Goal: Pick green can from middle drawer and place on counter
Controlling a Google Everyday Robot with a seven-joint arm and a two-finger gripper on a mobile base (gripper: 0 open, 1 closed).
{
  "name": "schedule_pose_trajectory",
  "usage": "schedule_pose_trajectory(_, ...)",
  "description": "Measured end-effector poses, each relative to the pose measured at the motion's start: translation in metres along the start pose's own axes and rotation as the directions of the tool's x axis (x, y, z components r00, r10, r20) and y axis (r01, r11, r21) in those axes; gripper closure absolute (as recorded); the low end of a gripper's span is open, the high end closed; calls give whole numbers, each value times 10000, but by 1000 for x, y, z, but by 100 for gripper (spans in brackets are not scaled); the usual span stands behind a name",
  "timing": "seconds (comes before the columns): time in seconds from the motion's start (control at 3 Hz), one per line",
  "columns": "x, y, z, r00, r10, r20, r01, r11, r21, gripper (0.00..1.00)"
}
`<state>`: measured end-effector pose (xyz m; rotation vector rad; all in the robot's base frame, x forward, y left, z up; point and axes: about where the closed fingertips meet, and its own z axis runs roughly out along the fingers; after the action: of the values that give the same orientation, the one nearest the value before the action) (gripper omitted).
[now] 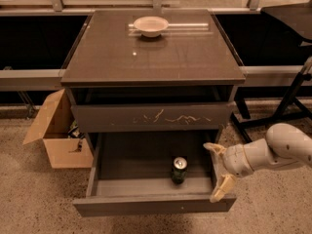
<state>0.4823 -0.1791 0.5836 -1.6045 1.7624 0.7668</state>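
Currently, the middle drawer point(131, 172) stands pulled out at lower centre of the frame. It contains one item: the green can point(179, 170), upright on the drawer floor, right of centre and near the front panel, silver top showing.

The counter point(161, 57) carries one white bowl point(151, 26) at upper centre, near its rear edge. Whether the bowl holds anything cannot be made out.

One cardboard box point(56, 133) sits on the floor at left, just beside the cabinet, with a flap open. The dark items inside it cannot be identified.

Two drawer fronts are noted: the open drawer's plain one and, above it, a scratched drawer front point(151, 117). The gap over the scratched front lies in shadow.

One claw point(219, 168) is at lower right, at the drawer's right wall, near the can and apart from it. Its two fingers are spread wide and hold nothing. The arm point(282, 150) is cut off by the right edge, and a black stand point(287, 106) at right is only partly in view.
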Motion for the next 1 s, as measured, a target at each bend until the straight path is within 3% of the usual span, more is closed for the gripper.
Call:
schedule_pose_trajectory(0.67,34,-36,47,9993,-136,343,136,9999,0,0)
schedule_pose_trajectory(1.0,56,-56,76,9979,174,625,-195,9992,337,0)
